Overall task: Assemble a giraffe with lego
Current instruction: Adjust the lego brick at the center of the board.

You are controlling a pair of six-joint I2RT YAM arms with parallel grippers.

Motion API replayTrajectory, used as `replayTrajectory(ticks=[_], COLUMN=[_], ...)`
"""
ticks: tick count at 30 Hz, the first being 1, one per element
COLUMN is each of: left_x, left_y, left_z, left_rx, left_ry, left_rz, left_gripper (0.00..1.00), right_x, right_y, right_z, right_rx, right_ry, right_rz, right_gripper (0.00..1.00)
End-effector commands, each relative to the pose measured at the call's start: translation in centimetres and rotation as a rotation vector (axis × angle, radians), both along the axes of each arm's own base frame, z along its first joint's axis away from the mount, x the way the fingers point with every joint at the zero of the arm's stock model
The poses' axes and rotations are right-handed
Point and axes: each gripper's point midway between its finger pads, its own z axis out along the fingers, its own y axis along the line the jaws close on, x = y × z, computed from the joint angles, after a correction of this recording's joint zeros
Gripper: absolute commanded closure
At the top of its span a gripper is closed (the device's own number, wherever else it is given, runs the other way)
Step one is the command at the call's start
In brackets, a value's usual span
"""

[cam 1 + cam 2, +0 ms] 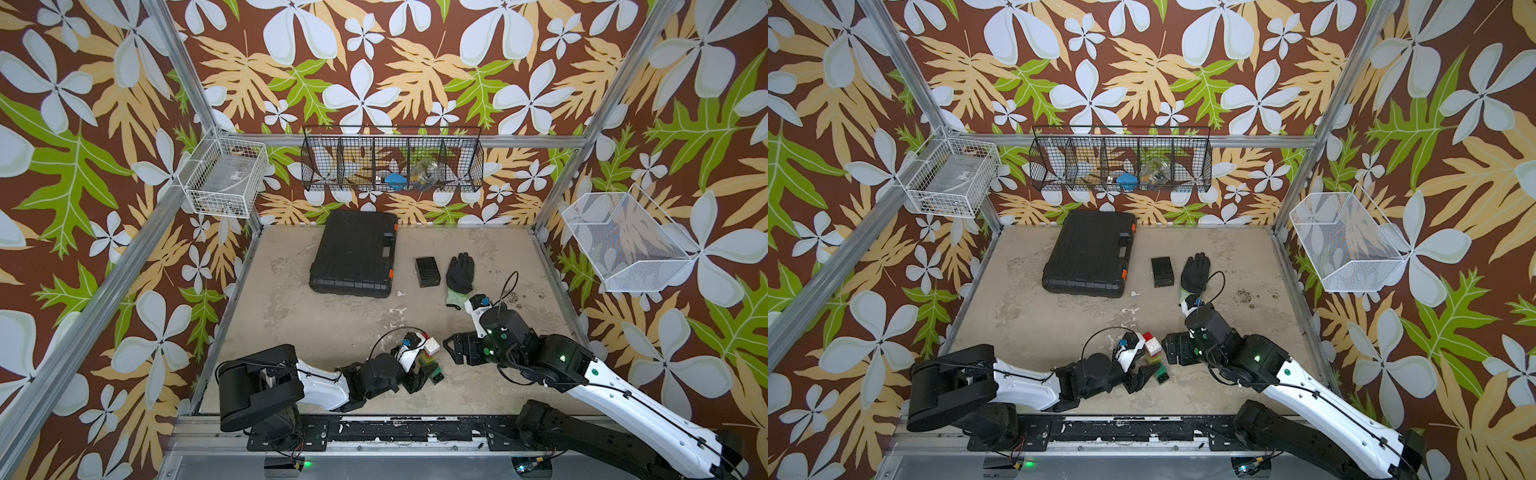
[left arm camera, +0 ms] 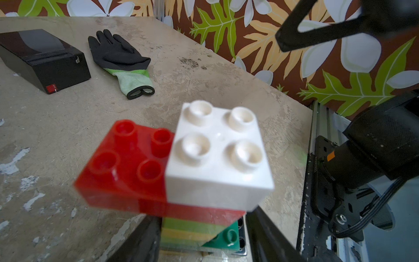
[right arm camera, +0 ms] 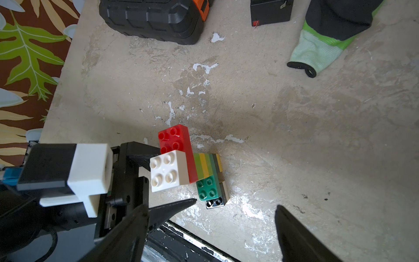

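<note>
Giraffe point(image 1: 430, 354) upright on counter point(image 1: 332, 320), lower centre in both top views, left gripper point(image 1: 422, 374) jaws set either side of lime-and-yellow neck, contact not determinable, right gripper point(image 1: 456, 348) open and empty, just right of red-and-white head.

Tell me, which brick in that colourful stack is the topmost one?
The white square brick: it caps one end of the longer red brick, its four studs bare, and every other brick sits below it.

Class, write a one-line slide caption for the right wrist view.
Brick giraffe upright on the worn table, left gripper astride it, right gripper open.
</note>
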Motion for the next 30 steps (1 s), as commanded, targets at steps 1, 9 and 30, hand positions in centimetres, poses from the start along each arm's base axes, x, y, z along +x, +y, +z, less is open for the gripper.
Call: replayTrajectory(ticks=[1, 9, 30], left_x=[0.3, 0.8, 1.4], left_y=[-0.5, -0.8, 1.6], left_z=[1.4, 1.4, 3.7], left_rx=[-0.055, -0.059, 0.310], left_ry=[-0.030, -0.041, -0.055], left_rz=[0.002, 0.013, 0.039], left_gripper=[0.49, 0.71, 0.79], right_x=[0.1, 0.1, 2.0], right_y=[-0.6, -1.5, -2.5], right_z=[-0.2, 0.1, 3.4], right_rx=[-0.020, -0.045, 0.001], right_ry=[0.002, -0.006, -0.127], right_rz=[-0.024, -0.045, -0.097], right_gripper=[0.12, 0.12, 0.12])
